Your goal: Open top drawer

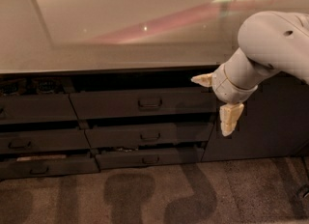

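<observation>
Item: top drawer (112, 105), dark grey front, widest of the stack, sitting at frame centre directly under the pale countertop (120, 30); loop handle (150, 104) showing at its middle.

Item: gripper (217, 99), hanging at 3 o'clock from that handle, just off the drawer's right end, gripping nothing. Cream fingers (230, 118) are spreading wide, one pointing toward 9 o'clock, one toward 6 o'clock.

Item: white arm (270, 44), entering from 2 o'clock.

Item: two narrower drawers (120, 136), lying at 6 o'clock below the top drawer.

Item: dark cabinet door (275, 121), standing at 4 o'clock.
</observation>
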Available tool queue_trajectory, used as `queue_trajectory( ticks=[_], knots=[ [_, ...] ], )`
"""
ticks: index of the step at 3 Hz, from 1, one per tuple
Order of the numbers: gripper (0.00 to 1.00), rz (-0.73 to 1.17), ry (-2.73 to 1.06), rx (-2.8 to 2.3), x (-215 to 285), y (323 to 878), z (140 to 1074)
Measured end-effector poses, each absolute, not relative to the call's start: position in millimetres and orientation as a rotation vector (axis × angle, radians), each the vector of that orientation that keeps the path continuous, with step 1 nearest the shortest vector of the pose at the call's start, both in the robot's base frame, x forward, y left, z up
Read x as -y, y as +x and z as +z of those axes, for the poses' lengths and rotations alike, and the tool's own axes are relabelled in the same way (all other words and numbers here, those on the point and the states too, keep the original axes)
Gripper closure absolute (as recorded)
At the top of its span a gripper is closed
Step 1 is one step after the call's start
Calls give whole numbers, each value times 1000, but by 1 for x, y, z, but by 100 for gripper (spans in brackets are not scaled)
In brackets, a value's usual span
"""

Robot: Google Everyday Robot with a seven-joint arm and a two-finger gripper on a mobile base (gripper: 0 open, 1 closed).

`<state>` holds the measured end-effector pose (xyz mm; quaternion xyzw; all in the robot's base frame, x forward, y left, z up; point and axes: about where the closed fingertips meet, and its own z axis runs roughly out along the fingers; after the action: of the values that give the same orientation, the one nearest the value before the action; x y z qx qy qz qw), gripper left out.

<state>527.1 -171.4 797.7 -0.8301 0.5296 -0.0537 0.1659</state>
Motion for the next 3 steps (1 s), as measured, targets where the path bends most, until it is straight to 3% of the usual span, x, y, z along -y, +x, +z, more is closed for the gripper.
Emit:
queue_trajectory(
  ticks=[3],
  knots=[
    [0,76,-2342,-1657,242,591,694]
  ],
)
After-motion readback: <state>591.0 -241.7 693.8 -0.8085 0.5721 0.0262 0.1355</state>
